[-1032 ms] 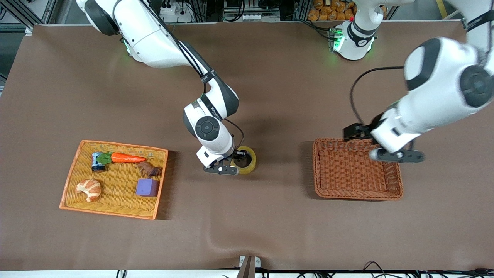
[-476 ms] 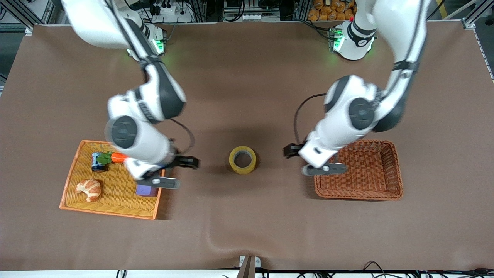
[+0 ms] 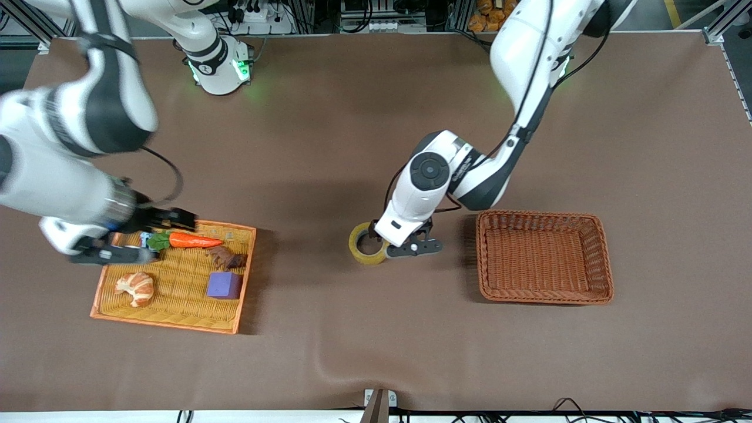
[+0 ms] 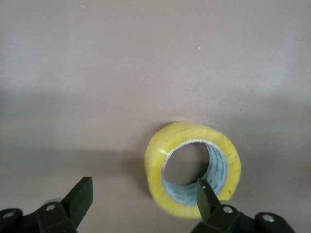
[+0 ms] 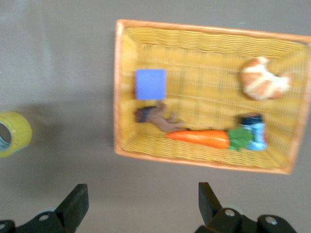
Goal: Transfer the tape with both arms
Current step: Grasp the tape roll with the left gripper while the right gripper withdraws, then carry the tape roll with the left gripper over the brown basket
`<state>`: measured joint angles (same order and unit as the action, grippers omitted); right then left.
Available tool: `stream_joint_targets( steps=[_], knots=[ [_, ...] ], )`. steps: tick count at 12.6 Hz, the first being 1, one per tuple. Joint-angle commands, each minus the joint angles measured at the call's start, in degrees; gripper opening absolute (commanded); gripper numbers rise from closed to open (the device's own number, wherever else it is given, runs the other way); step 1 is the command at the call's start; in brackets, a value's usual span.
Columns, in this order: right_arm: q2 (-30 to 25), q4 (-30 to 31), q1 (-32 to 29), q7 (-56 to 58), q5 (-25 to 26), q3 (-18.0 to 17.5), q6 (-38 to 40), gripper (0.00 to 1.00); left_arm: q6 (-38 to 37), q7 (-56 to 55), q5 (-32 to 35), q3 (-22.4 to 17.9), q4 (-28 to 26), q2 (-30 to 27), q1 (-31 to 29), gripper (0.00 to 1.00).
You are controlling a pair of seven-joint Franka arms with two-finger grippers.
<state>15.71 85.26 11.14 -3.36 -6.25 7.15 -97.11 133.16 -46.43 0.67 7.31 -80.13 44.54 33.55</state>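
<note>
The left gripper is low over the tape, jaws spread wide and gripping nothing. In the left wrist view one finger is still above the roll, overlapping its near edge, and the other finger is well clear of its outer wall; contact cannot be confirmed. The tape lies flat on the brown table, near the table's middle, between the yellow tray and the brown wicker basket.

The right gripper hangs over the tray's corner toward the right arm's end of the table, jaws wide apart and empty. The tray holds a carrot, a croissant, a purple block, a small can and a brown figure.
</note>
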Motion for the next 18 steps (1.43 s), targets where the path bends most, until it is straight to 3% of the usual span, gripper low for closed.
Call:
stream_joint_targets(
  steps=[1, 4, 6, 7, 8, 9, 11, 13, 18],
  knots=[
    [-8.5, 4.4, -4.9, 3.3, 3.6, -3.6, 3.9, 1.0, 2.1, -0.9, 2.0, -1.2, 2.5, 3.6, 1.3, 0.74],
    [-12.0, 4.0, -13.1, 3.4, 5.1, -11.8, 8.2, 1.0, 6.2, -0.9, 2.3, -2.3, 2.7, 6.3, 2.7, 0.69],
    [-12.4, 3.9, -13.0, 3.3, 7.0, -12.0, 8.3, 1.0, 6.8, -0.9, 2.3, -3.1, 2.6, 7.0, 3.8, 0.67],
    [-12.4, 3.9, -13.0, 3.3, 7.0, -11.9, 8.3, 1.0, 6.8, -0.9, 2.3, -3.2, 2.6, 7.0, 3.8, 0.48],
    [-12.4, 3.8, -13.1, 3.4, 7.0, -11.9, 8.6, 1.0, 6.8, -0.7, 2.4, -3.2, 2.6, 6.9, 3.8, 0.1],
    [-12.4, 3.7, -13.1, 3.4, 7.0, -11.8, 8.7, 1.0, 6.8, -0.7, 2.4, -3.2, 2.5, 6.8, 3.7, 0.0],
    [-12.2, 3.7, -13.2, 3.4, 7.0, -11.8, 9.6, 1.0, 6.3, -0.4, 2.6, -3.2, 2.4, 5.4, 2.9, 0.0],
    [-12.4, 3.6, -13.2, 3.3, 7.0, -11.7, 11.4, 1.0, 1.3, 0.9, 2.8, -3.0, 2.1, -0.2, -1.5, 0.0],
    [-12.4, 3.2, -13.5, 3.4, 7.0, -11.6, 12.0, 1.0, -15.5, 27.5, 1.5, -2.7, 0.2, -13.6, -17.3, 0.0]
  ],
)
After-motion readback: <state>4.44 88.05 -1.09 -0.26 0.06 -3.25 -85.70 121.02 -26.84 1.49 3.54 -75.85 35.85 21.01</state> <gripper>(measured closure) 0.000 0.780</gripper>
